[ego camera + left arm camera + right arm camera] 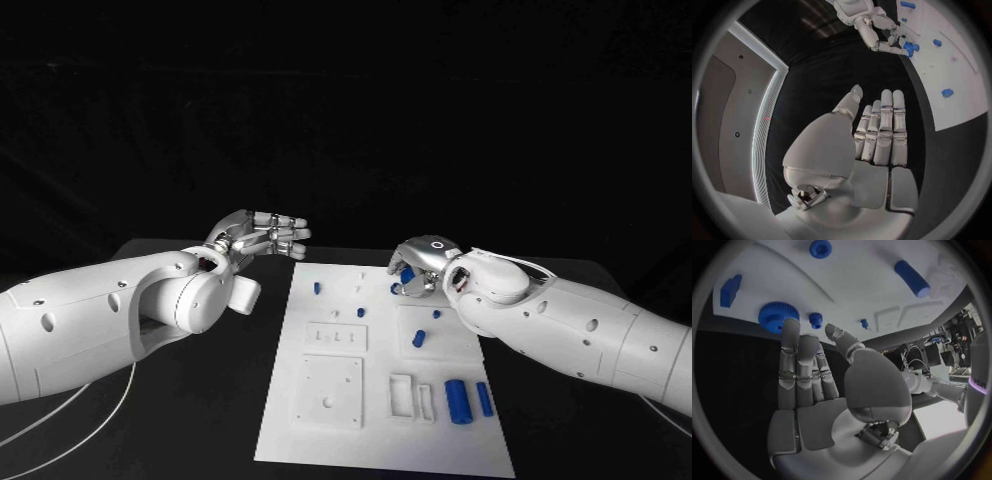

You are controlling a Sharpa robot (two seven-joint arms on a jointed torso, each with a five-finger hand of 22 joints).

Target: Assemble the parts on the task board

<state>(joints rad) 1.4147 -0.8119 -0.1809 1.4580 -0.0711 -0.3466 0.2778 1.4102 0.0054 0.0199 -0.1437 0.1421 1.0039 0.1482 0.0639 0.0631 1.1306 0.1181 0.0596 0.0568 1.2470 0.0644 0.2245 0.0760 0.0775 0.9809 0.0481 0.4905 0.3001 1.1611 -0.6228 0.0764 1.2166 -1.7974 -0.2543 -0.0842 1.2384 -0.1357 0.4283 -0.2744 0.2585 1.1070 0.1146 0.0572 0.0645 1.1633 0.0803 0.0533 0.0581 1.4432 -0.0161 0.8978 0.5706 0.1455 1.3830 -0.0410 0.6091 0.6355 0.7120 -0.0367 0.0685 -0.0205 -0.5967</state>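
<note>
Right wrist view: right hand (pixel 811 390) fingers (pixel 790 340) bent, apparently touching blue gear (pixel 776 315).

Board (pixel 378 420) white, mid-table, small blue parts (pixel 459 401) on it. Left hand (pixel 264 236) off board's far left corner, fingers apart, holding nothing. Right hand (pixel 420 269) over board's far right edge, blue part among its fingers.

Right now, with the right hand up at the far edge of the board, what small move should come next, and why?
Probably close the right hand tighter on the blue gear. Its fingertips already reach the gear at the task board edge, and the fingers are curled around it. The left hand hovers open off the board, so it is no help yet.
</note>
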